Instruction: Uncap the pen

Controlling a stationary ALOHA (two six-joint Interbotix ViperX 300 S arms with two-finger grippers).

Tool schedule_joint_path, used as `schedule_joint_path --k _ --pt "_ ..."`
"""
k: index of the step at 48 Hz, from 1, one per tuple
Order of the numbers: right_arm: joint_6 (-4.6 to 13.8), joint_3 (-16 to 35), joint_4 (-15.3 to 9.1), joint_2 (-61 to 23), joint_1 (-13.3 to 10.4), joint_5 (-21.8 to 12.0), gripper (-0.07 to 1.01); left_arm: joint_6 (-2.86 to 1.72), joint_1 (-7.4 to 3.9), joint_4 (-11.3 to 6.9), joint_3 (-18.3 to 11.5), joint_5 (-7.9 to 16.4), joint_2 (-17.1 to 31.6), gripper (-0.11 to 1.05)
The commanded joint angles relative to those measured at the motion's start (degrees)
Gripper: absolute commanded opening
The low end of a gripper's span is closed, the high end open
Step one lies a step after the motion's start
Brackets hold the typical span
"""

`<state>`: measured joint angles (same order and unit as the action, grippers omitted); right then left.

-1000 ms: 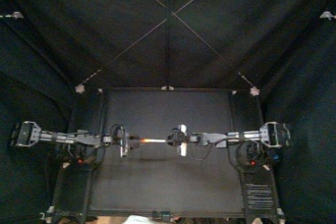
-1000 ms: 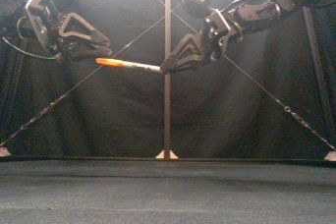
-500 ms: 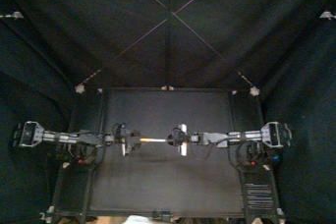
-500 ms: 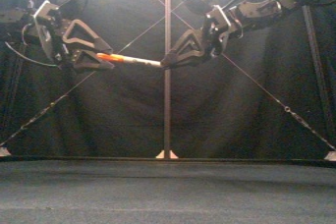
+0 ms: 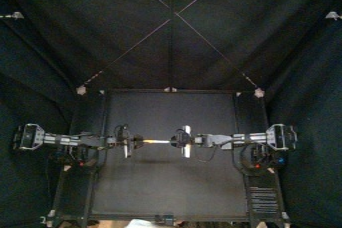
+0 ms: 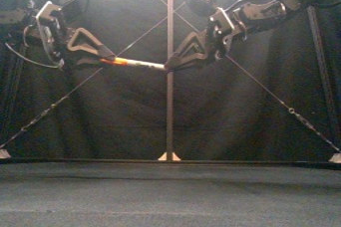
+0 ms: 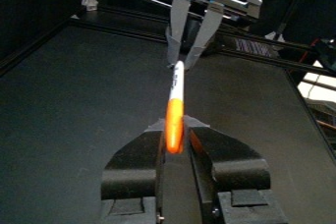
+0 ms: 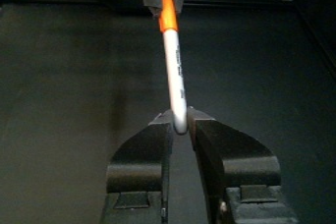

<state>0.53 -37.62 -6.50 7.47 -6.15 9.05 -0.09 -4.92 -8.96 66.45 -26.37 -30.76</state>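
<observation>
A pen hangs level in the air above the table, held between both grippers. Its white barrel (image 6: 148,66) sits in my right gripper (image 6: 170,69), which is shut on that end. Its orange cap (image 6: 118,62) lies between the jaws of my left gripper (image 6: 98,59), which are closed on it. From the top the pen (image 5: 156,143) bridges the left gripper (image 5: 134,143) and the right gripper (image 5: 181,143). In the left wrist view the orange cap (image 7: 174,135) runs between my left gripper (image 7: 175,132). The right wrist view shows the barrel (image 8: 172,71) rising from my right gripper (image 8: 180,122).
The black table (image 5: 160,187) lies bare below the pen, with black curtains on three sides.
My left gripper has moved right onto the pen's orange end and closed on it. The right gripper and the pen have stayed in place.
</observation>
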Motion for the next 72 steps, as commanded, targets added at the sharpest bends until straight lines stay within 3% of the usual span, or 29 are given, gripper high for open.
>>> schedule_joint_path --k 1,17,25,40,72 --pt "0.09 0.0 0.1 3.0 -0.4 0.5 0.54 0.09 0.0 -0.09 -1.2 -0.5 -0.2 0.41" --pt "0.53 -4.7 0.4 8.1 -1.1 1.3 0.54 0.09 0.09 0.0 -0.6 -0.5 -1.8 0.4" --pt "0.53 -7.9 1.6 11.4 -1.8 3.1 0.54 0.18 0.09 0.09 -0.2 -0.5 -3.3 0.4" --pt "0.62 -12.7 2.5 17.5 -2.5 3.4 0.54 0.18 0.09 0.09 1.7 -0.4 -6.5 0.4" --pt "0.53 -14.6 3.0 19.8 -2.8 4.0 0.54 0.18 0.09 0.09 2.5 0.0 -7.6 0.4"
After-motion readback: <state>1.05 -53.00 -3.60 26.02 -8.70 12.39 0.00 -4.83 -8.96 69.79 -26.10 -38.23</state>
